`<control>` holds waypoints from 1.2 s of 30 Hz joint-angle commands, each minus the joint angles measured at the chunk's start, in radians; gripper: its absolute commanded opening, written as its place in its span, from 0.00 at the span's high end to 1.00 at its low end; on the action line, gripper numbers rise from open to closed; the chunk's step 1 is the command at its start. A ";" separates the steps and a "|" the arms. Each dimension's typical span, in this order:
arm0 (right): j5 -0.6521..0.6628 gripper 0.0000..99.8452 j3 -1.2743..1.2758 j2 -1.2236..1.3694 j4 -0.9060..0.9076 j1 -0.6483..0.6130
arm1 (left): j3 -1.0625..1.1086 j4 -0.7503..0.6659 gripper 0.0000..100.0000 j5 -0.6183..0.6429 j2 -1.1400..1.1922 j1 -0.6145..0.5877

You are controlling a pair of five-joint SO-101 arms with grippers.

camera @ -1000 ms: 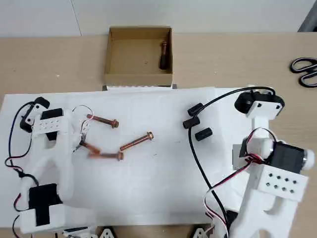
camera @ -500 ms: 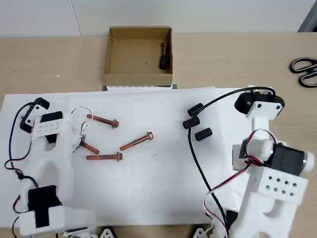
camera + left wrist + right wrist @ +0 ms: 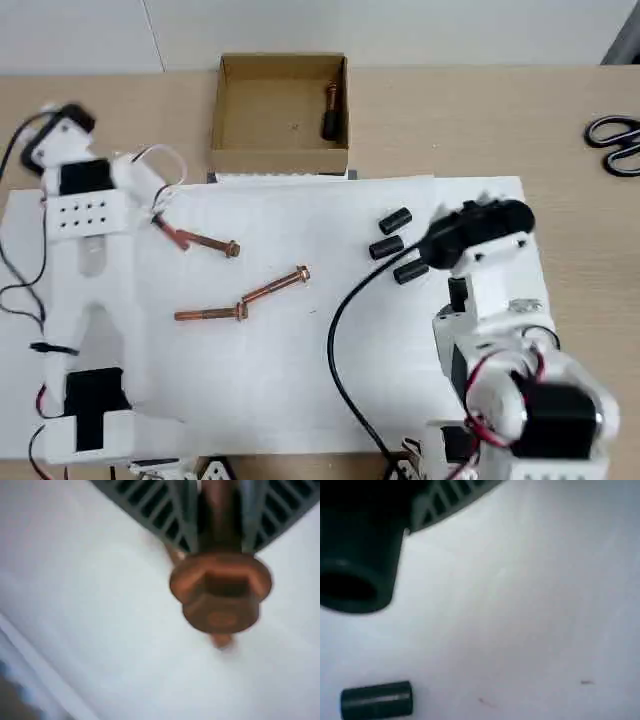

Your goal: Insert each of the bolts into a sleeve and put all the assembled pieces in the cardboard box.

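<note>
One bolt (image 3: pixel 220 597) sat clamped in the left hand (image 3: pixel 165 222), head outward and shank betw. the grey ribbed jaws. From above, hand and bolt hung over the left part of the white sheet (image 3: pixel 300 390), near its box-side edge. Three more bolts lay on the sheet: a second bolt (image 3: pixel 210 244) just beside the held one, a third bolt (image 3: pixel 210 314) nearer the arm bases, and a slanted bolt (image 3: pixel 275 284) w/ its tip just beside the third's head.

Three black sleeves lay on the sheet's right part: a far sleeve (image 3: pixel 395 219), a middle sleeve (image 3: pixel 386 246) and a near sleeve (image 3: pixel 408 272). A fourth one was in the right hand (image 3: pixel 424 256) and, in the wrist view, right against a grey jaw.

The cardboard box (image 3: pixel 215 110) stood on the bench (image 3: pixel 100 110) past the sheet, w/ one assembled piece (image 3: pixel 329 112) against its right wall. Scissors (image 3: pixel 615 140) lay at the bench's right edge.
</note>
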 commanded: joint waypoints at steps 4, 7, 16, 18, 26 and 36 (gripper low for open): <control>-0.015 1.00 -0.023 -0.088 -0.004 -0.008 | -0.213 0.084 0.99 -0.021 -0.241 0.203; -0.017 1.00 0.008 -0.113 -0.027 -0.008 | -0.196 0.023 0.99 -0.014 -0.359 0.269; -0.301 1.00 0.293 -0.360 -0.217 -0.180 | 0.054 -0.166 0.99 0.101 -0.624 0.292; -0.304 1.00 0.384 -0.460 -0.275 -0.288 | 0.154 -0.244 0.99 0.104 -0.700 0.319; -0.307 1.00 0.551 -0.644 -0.361 -0.470 | 0.604 -0.471 0.99 0.106 -1.079 0.402; -0.307 1.00 0.617 -0.653 -0.360 -0.654 | 0.929 -0.574 0.99 0.055 -1.396 0.499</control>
